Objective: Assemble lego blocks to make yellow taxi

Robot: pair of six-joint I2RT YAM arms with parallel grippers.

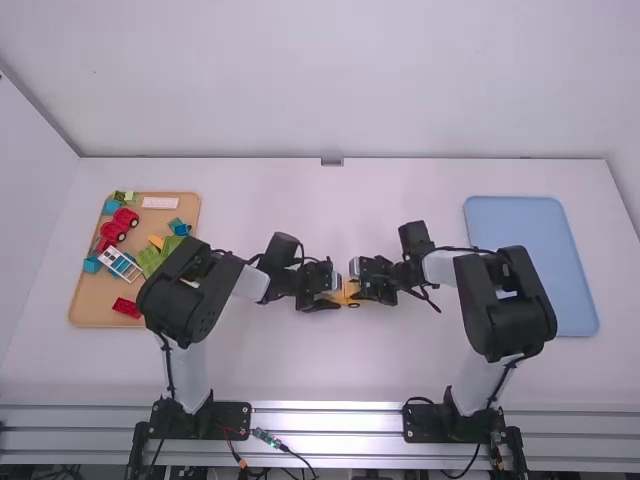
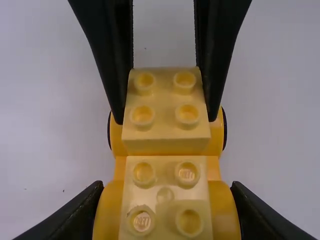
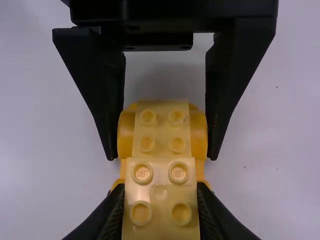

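1. High view: a white desk [image 1: 390,370] carries everything, set against a pale wall [image 1: 350,80].
2. Two white-linked arms with black joints, left [image 1: 182,295] and right [image 1: 505,310], bend inward so that their grippers face each other near the middle of the desk.
3. A light blue, round-cornered rectangular tray [image 1: 530,265] lies flat on the right side of the desk.
4. A tan, round-cornered rectangular tray [image 1: 95,308] lies on the left side. On it are a red wheeled toy piece [image 1: 118,226], a white-and-blue ladder-like piece [image 1: 120,264], green blocks [image 1: 149,261], a pale flat plate [image 1: 160,203], a red studded brick [image 1: 127,307] and blue blocks [image 1: 92,265].
5. The left gripper [image 1: 334,291] has its jaws closed in on the rounded sides of the taxi base, one on each side.
6. The right gripper [image 1: 361,290] has its jaws pinching a pale yellow block from both sides, above the other end of the base.
7. The taxi base [image 1: 345,293], orange-yellow plastic with rounded fenders and dark wheels, sits between the two grippers.
8. Two pale yellow, four-studded plastic blocks line up along it: one block [image 2: 167,220] between the left jaws, the other block [image 3: 160,200] between the right jaws. Whether the latter is pressed fully home, I cannot tell.
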